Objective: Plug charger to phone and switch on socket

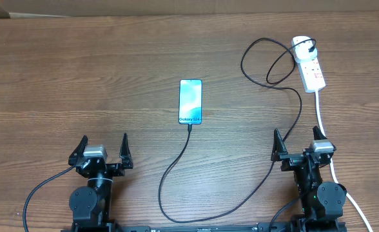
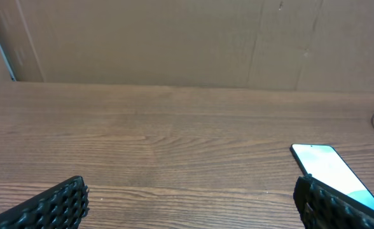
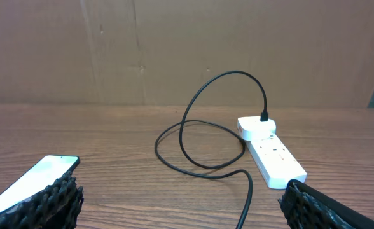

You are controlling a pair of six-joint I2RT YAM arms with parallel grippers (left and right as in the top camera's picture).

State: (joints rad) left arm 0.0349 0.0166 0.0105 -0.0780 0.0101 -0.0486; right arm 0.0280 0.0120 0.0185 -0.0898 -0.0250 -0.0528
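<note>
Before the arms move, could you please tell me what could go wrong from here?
The charger loops loosely beside the socket; the open right claw reaching toward it could snag the loop and tug the phone. The socket's white cord runs right past that claw, so the arm might drag the socket. Whether the charger is fully seated in the phone is not visible.

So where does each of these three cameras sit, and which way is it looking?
Overhead: fixed above the table, looking straight down on phone, charger and socket; left arm and right arm show at the bottom edge, jaws open.
Left wrist: low on the left arm, facing forward across the table to a brown wall; its two fingers frame the bottom corners.
Right wrist: low on the right arm, facing forward at the socket; its fingers show likewise.
Shared: both wrist views catch the phone.
</note>
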